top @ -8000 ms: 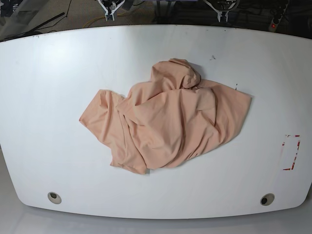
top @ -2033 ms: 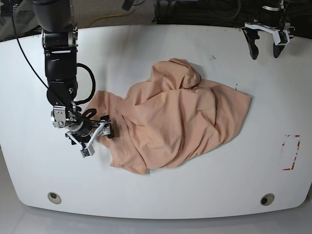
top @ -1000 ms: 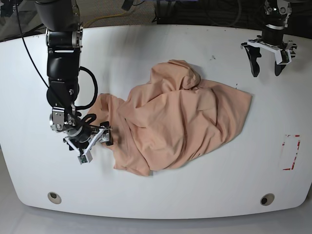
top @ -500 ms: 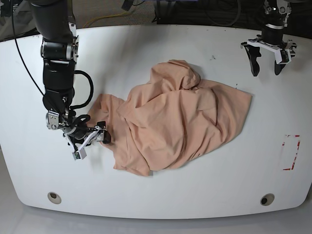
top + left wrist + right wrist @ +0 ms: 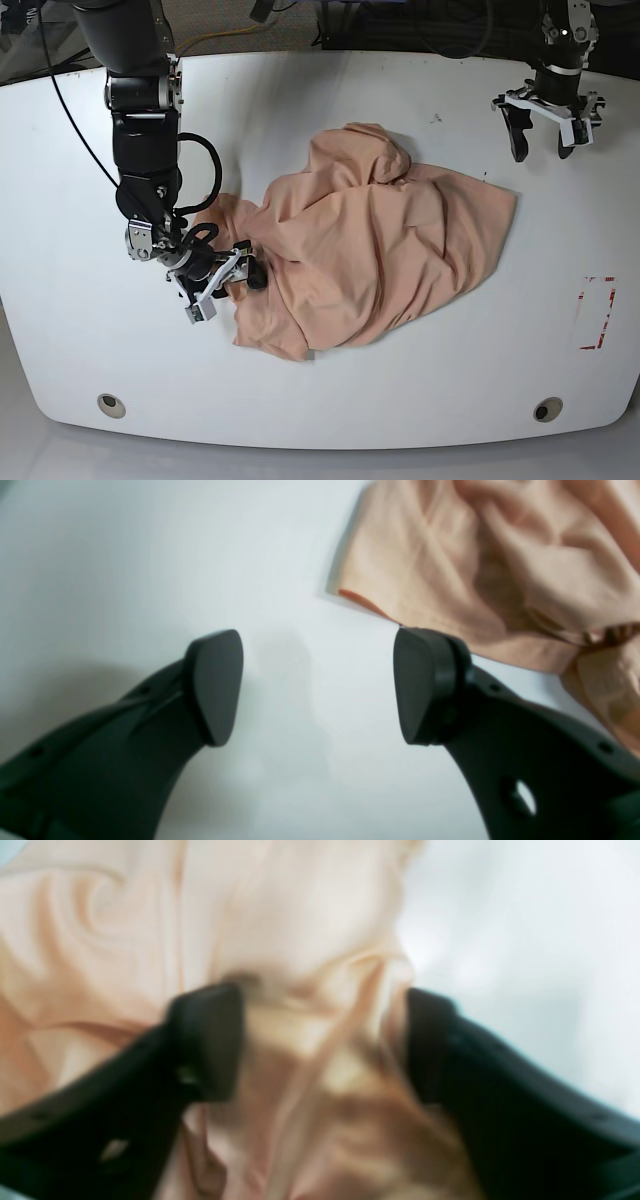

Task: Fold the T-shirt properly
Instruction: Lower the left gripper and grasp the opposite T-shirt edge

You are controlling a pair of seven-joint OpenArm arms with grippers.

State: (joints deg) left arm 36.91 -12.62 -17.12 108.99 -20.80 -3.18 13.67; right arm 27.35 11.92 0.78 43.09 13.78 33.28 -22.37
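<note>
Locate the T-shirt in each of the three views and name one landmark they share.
Base: T-shirt crumpled mid-table.
Left wrist: its edge fills the upper right, beyond the open left tool.
Right wrist: it fills the left and centre, between the right tool fingers.
Shared landmark: the white table.

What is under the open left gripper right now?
Only bare white table lies beneath the left gripper; its jaws are open and empty. The T-shirt edge sits beside one finger, not between them. Whatever lies under the shirt's folds is hidden.
</note>
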